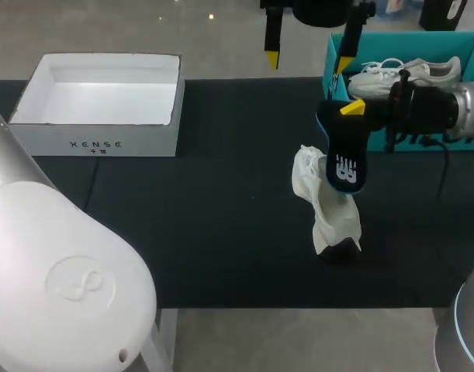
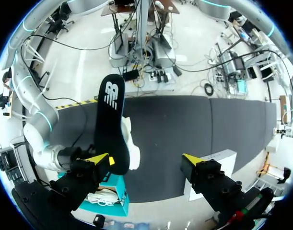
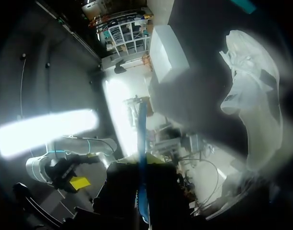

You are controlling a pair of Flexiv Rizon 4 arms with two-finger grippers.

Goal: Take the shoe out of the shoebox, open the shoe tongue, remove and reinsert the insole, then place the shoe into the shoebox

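Black tabletop (image 1: 221,232) bears white shoe (image 1: 330,213), right hand (image 1: 351,108) gripping insole (image 1: 347,159).

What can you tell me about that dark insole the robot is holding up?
The insole is flat and black with a white logo near one end and a blue edge. The right pincer grips its other end from both sides, holding it above the white shoe on the dark table. Whether it touches the shoe is unclear.
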